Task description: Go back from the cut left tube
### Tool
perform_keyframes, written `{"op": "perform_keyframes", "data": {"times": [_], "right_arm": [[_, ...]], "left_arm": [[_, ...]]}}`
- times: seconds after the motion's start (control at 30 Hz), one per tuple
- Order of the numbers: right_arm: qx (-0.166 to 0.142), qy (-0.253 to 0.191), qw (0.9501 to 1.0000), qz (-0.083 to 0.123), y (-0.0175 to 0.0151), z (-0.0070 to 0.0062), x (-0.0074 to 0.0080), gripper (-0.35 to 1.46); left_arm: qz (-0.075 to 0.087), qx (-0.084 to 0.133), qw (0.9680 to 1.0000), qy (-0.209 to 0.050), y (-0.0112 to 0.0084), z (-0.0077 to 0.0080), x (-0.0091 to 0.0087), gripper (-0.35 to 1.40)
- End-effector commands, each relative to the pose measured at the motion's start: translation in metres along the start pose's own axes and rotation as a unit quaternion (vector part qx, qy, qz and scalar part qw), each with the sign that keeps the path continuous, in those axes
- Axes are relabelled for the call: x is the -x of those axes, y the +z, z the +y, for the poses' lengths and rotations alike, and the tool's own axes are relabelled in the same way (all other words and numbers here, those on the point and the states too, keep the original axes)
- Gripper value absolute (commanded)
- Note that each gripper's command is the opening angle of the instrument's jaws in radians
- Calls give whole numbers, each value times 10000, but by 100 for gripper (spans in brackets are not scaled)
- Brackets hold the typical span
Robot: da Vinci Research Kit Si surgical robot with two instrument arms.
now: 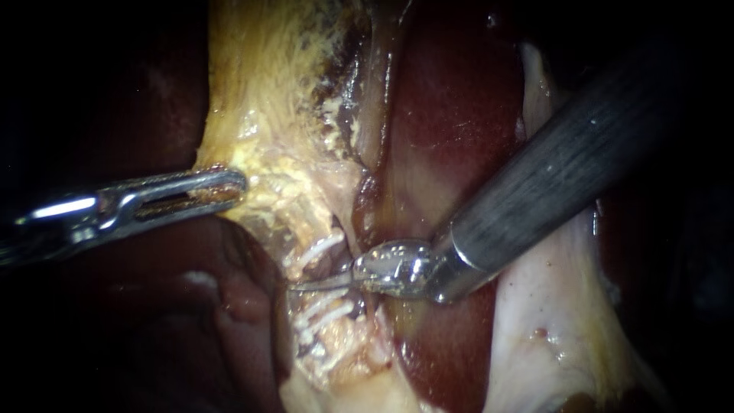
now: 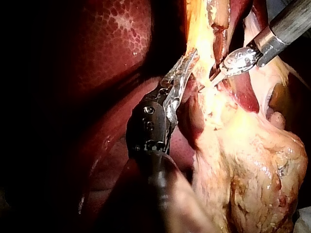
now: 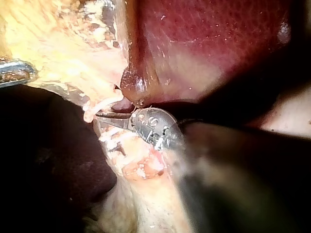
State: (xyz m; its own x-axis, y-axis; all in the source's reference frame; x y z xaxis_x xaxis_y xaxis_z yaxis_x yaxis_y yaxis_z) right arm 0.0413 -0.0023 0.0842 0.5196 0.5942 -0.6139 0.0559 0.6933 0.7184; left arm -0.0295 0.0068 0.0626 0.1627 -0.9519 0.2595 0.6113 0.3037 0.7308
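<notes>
My right instrument (image 1: 306,286) comes in from the upper right; its two thin blades lie together, pointing left into the gap between two groups of white clips, one above (image 1: 319,248) and one below (image 1: 329,310), on the pale left tube. In the right wrist view the blade tips (image 3: 104,115) sit just under a clipped stump (image 3: 99,107). My left instrument (image 1: 233,185) holds the edge of the yellow fatty tissue (image 1: 267,115) with its jaws shut on it, up and left of the clips. The left wrist view shows the same hold (image 2: 189,58).
Dark red liver (image 1: 451,115) lies behind and to the right of the tube. Pale whitish tissue (image 1: 550,321) spreads under my right instrument's shaft (image 1: 566,168). Dark liver (image 1: 153,329) fills the lower left. The yellow gallbladder mass (image 2: 252,174) hangs beside my left instrument.
</notes>
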Motion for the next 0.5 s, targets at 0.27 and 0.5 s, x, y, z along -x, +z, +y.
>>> {"op": "perform_keyframes", "data": {"times": [0.27,0.5], "right_arm": [[-13,-2,10000,45,-1,-1,-1,-5],[58,3,10000,65,-2,-1,-2,49]], "left_arm": [[0,-6,10000,1,0,0,0,-35],[1,-7,10000,2,0,1,0,-35]]}}
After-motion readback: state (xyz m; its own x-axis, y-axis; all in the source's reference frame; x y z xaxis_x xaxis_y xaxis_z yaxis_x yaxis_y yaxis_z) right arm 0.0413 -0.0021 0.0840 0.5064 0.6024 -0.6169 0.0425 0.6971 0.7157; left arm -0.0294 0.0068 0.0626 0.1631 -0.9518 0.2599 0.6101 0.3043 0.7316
